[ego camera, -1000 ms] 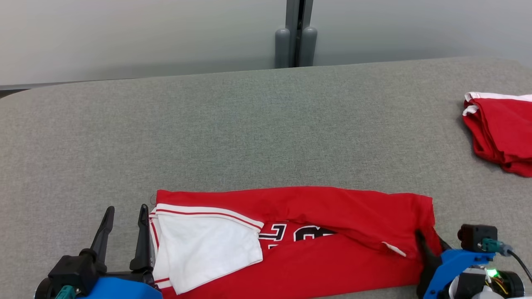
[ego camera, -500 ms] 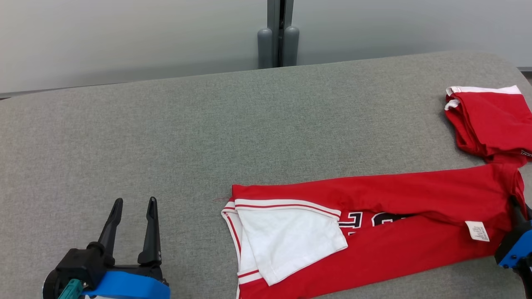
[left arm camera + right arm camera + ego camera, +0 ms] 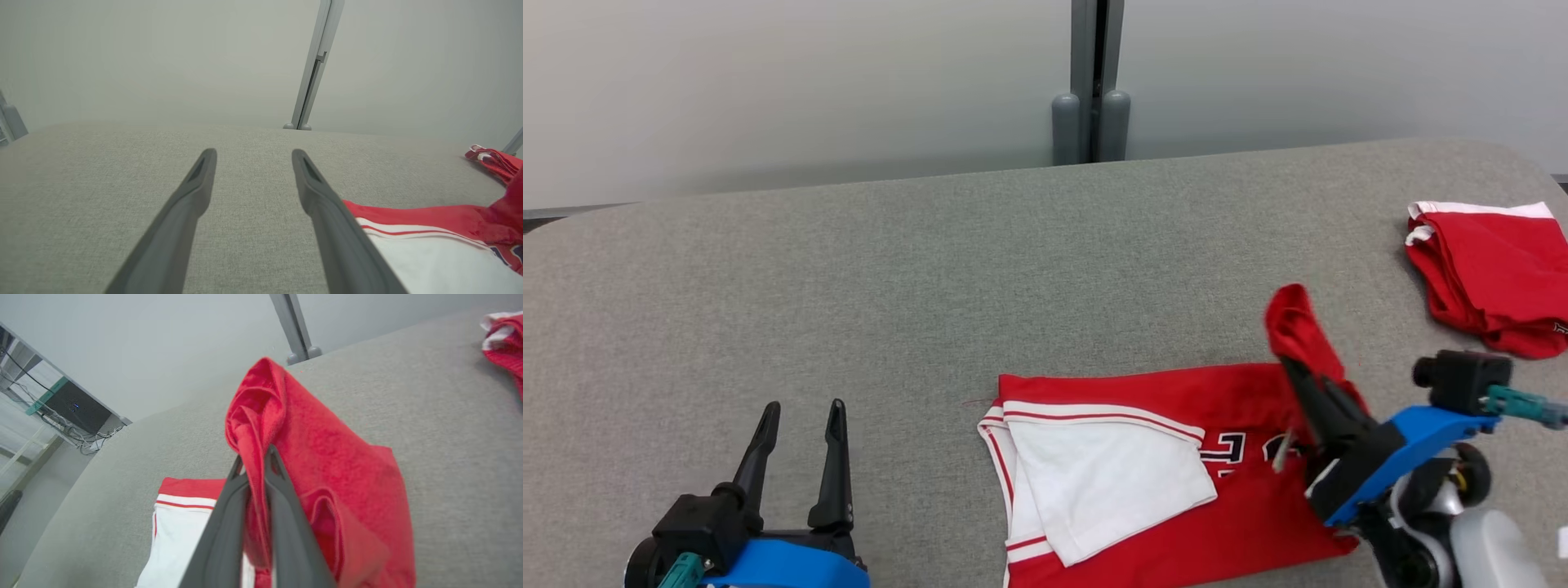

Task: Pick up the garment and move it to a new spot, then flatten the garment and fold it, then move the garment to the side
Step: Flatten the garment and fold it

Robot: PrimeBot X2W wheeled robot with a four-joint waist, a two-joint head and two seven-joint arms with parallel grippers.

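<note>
Right gripper (image 3: 1292, 369) clamps red jersey (image 3: 1135, 385) at its raised right end; long axis runs left toward open left gripper (image 3: 800, 410).

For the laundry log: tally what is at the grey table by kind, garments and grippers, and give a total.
Garments: 2 (red-and-white jersey, one end lifted off the table; folded red garment at the far right)
Grippers: 2 (left gripper, jaws open and off the cloth; right gripper, jaws shut on the jersey's raised end)
Total: 4
</note>
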